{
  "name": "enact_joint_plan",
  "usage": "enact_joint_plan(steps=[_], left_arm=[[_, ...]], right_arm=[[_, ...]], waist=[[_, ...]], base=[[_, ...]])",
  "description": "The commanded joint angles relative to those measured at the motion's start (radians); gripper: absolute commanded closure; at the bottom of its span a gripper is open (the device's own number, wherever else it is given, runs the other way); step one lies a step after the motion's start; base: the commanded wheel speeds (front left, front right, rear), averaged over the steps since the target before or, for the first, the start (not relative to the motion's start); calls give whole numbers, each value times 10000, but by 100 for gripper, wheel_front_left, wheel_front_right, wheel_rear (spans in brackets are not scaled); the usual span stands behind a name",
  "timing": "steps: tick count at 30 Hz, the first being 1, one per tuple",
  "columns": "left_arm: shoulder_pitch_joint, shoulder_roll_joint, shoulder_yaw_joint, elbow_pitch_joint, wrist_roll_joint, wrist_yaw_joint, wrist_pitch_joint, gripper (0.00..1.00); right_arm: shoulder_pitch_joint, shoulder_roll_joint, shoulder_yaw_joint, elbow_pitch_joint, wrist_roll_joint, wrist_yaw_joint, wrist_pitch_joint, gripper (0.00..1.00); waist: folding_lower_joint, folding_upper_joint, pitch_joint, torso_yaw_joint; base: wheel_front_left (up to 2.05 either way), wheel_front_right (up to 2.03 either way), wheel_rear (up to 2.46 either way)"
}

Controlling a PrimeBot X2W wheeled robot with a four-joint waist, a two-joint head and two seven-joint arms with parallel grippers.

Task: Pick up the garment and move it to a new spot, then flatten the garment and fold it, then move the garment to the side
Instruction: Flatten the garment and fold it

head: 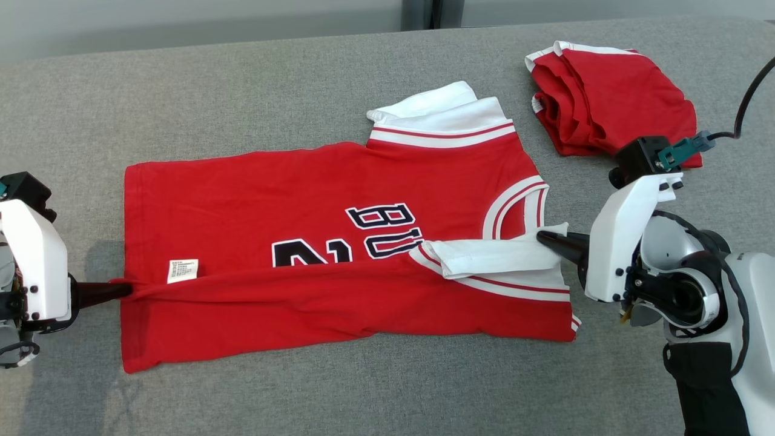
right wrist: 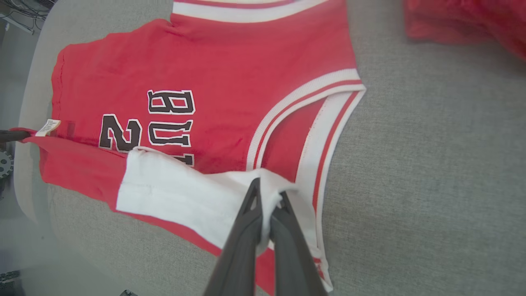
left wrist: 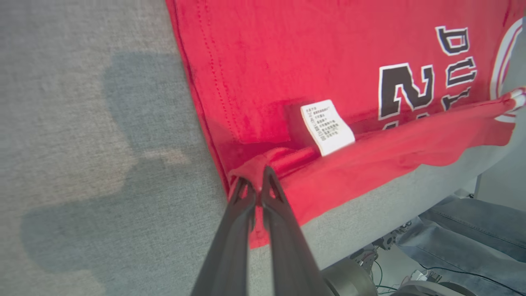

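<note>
Two red garments lie here: jersey (head: 303,200) and a folded bundle (head: 611,97) far right. Left claw (head: 123,289) grips the jersey's hem, right claw (head: 540,237) its white sleeve (head: 496,257). The left wrist view adds denim (left wrist: 472,230).

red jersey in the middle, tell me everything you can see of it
A red jersey of soft knit, with white-and-red trim and black lettering, lies spread on the grey padded surface, its near edge folded over the front. The left hand pinches its hem by a white label; the right hand pinches white cloth at its shoulder end.
</note>
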State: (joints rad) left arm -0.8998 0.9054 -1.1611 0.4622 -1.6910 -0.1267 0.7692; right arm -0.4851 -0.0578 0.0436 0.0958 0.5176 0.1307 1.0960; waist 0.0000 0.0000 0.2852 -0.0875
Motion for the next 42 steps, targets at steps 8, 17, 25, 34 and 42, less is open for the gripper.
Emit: enact_joint_plan(steps=[8,17,25,34,42], left_arm=[[101,-214,166,91,-60,-44,-87,0],[385,-152,361,-78,141,-48,-590,0],[1231,156,928,-992,547,-48,-2914,0],[3234,488,1392,-1758,1371,266,-7069,0],[4617,391,1541,-2487,1860,1239,-9600,0]], right_arm=[[-170,-19,191,557,125,3,-864,0],[42,-541,463,654,794,3,-2634,0],[993,-1171,718,447,1365,3,-3776,0],[2764,-1601,589,146,1433,3,-5554,0],[3638,-1528,390,238,1293,3,-5988,0]], waist=[[0,0,-303,18],[0,0,-1118,62],[0,0,-1853,40],[0,0,-2456,142],[0,0,-2658,230]], base=[[0,0,0],[0,0,0],[0,0,0],[0,0,0],[0,0,0]])
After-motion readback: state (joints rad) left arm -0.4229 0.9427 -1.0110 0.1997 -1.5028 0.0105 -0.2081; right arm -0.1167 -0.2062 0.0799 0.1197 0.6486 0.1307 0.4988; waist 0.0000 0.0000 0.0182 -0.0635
